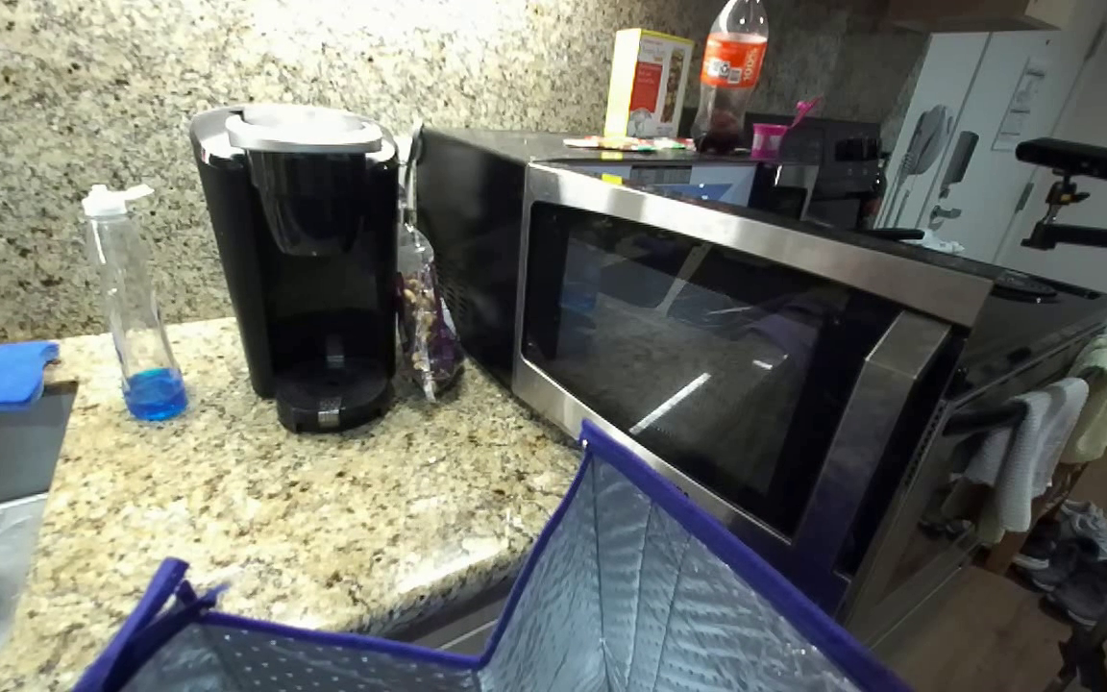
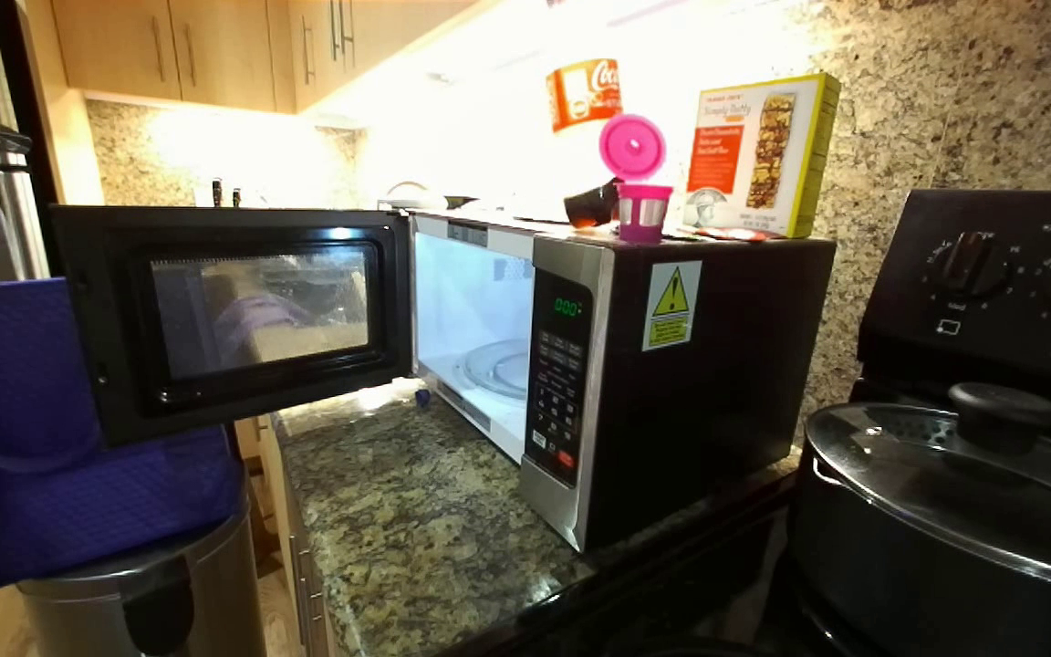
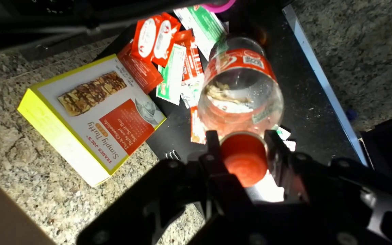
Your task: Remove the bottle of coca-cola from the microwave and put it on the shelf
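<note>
Foremost, at the lower centre of the wrist view, the gripper (image 3: 242, 143) clasps the cola bottle (image 3: 240, 98), its fingers (image 3: 213, 149) set against opposite sides of the red cap (image 3: 243, 160). Beyond, the bottle's body runs to the upper centre of the frame, over the black top of the microwave (image 3: 313, 112); a snack box (image 3: 104, 112) stands at left, and red and green packets (image 3: 157, 37) lie farther up, beside the bottle. In an exterior view, a lidded pot (image 2: 936, 575) fills the lower right; behind it stands the microwave, its door (image 2: 261, 310) swung open to the left. On top, a pink cup (image 2: 642, 214) partly covers the bottle; whether the bottle's base rests there cannot be told. In an exterior view, a silver-lined bag (image 1: 630, 567) occupies the lower centre; past it lies the counter (image 1: 419, 519), with a squeeze bottle (image 1: 155, 392) of blue liquid at left and a coffee maker (image 1: 323, 202) near the microwave.
</note>
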Tool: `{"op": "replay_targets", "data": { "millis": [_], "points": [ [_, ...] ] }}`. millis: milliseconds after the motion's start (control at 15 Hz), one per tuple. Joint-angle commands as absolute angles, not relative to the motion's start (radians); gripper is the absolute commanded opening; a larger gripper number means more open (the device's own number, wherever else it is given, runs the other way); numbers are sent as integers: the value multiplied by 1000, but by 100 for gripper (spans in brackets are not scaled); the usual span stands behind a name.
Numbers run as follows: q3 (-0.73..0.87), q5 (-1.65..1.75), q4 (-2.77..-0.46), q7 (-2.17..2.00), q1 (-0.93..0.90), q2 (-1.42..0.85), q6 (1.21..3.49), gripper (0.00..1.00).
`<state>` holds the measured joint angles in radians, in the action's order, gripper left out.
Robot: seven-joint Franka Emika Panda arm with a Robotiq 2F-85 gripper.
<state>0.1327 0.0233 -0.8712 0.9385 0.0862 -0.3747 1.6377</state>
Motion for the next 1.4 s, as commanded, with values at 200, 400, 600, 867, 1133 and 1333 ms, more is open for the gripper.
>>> {"op": "replay_targets", "data": {
  "millis": [200,400,600,867,1133,1333],
  "points": [
    [125,-1,-801,977,102,-408,1590,15],
    [108,-19,-811,1019,100,-391,1600,15],
    [79,-51,-830,1073,89,-349,1565,15],
    [54,-50,-876,1075,63,-280,1494,15],
    [38,-69,-933,1056,46,-226,1460,15],
    [25,-101,-1043,1053,46,-179,1468,15]
  ]
}}
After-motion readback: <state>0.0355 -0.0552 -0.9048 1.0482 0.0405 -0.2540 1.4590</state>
